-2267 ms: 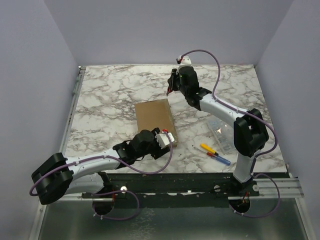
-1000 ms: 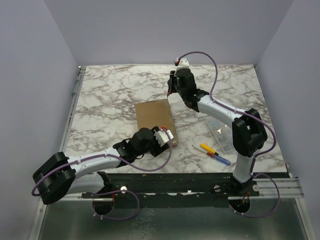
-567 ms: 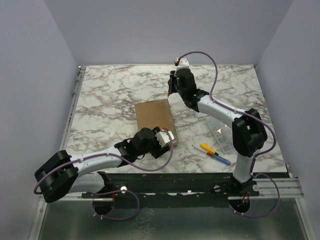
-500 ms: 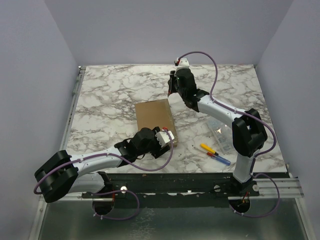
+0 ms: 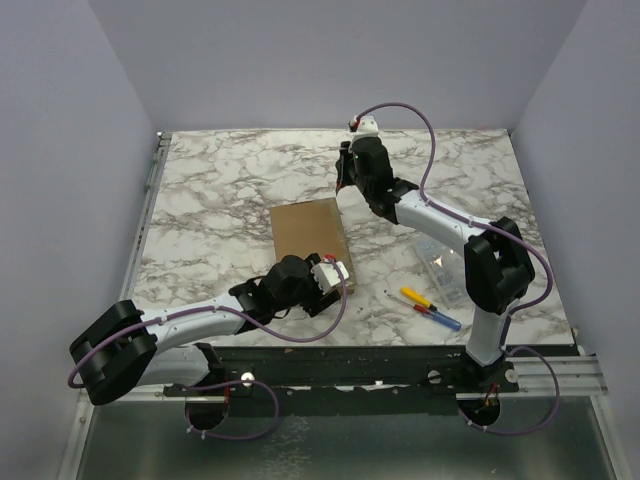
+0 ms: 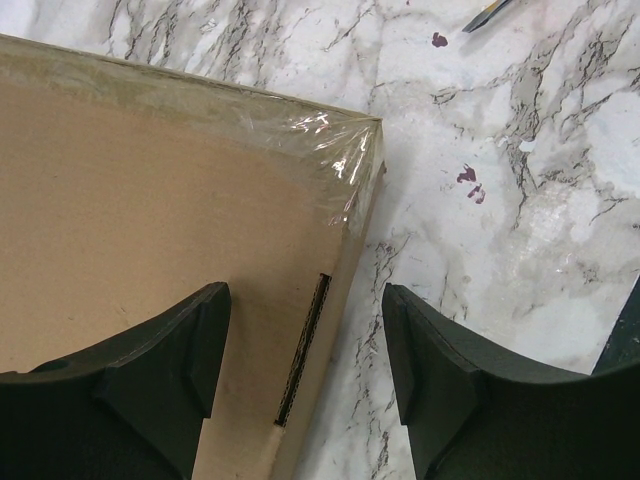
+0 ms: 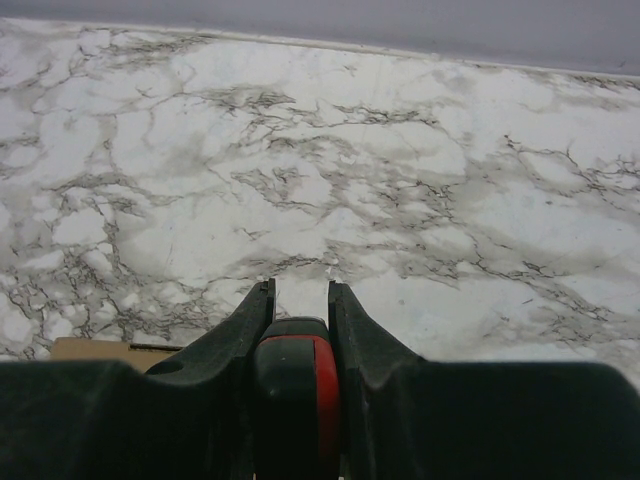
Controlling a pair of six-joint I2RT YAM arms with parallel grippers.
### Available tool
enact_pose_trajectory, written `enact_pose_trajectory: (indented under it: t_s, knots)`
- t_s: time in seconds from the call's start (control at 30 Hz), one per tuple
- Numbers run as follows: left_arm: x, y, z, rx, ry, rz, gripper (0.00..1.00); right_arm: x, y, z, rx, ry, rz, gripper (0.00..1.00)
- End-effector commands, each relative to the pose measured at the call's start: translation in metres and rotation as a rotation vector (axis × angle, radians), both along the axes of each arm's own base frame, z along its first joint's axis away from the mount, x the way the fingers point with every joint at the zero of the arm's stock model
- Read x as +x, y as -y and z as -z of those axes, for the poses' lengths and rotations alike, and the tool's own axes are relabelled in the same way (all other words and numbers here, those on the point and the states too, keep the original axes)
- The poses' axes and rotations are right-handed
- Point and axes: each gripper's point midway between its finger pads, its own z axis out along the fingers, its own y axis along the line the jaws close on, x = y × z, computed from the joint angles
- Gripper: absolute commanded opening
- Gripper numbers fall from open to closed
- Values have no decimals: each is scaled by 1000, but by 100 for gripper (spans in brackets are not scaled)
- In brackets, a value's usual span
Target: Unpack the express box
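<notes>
My left gripper (image 6: 305,365) stands open, its dark fingers (image 6: 190,350) straddling the near right corner of the express box (image 6: 150,200). One finger is over the lid and one over the table, and it holds nothing. The box lies flat in the middle of the table, a brown cardboard rectangle with clear tape (image 6: 335,160) wrinkled over that corner. Past the box's far right corner, my right gripper (image 7: 297,290) is clamped on a black and red tool (image 7: 300,370) — I take it for a cutter, though I cannot see a blade. Further right, near the right arm, lie a clear plastic case (image 5: 440,265) and two small hand tools (image 5: 420,298).

I judge the job barely begun: the lid is shut and the tape looks uncut. Slitting the tape, lifting the flap and emptying the box all remain.

The table (image 5: 220,200) is white marble-patterned with grey veins — a few dark reddish specks sit beside the box corner. Plain lavender walls (image 5: 300,60) close in three sides.
</notes>
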Motion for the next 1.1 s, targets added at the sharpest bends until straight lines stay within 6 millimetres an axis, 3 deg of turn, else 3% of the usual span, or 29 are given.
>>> enact_pose_trajectory:
  t_s: [0.0,0.3,0.5,0.73,0.87,0.97,1.07]
  knots:
    - [3,8,-9,-30,0,7,68,1,-5,-18,26,45,-6,0]
    - [3,8,-10,-32,-1,8,68,1,-8,-18,32,41,-16,0]
    - [2,8,-9,-32,-5,8,68,-1,-8,-32,46,67,-21,0]
    - [3,9,-10,-34,-4,7,68,0,-12,-22,47,46,-36,0]
    - [2,10,-11,-43,-7,10,68,-7,-12,-43,82,79,-60,0]
    - [2,14,-27,-111,-4,6,73,-17,-1,-70,112,134,-43,0]
    - [7,14,-61,-259,20,-36,79,-30,11,-79,124,152,-30,0]
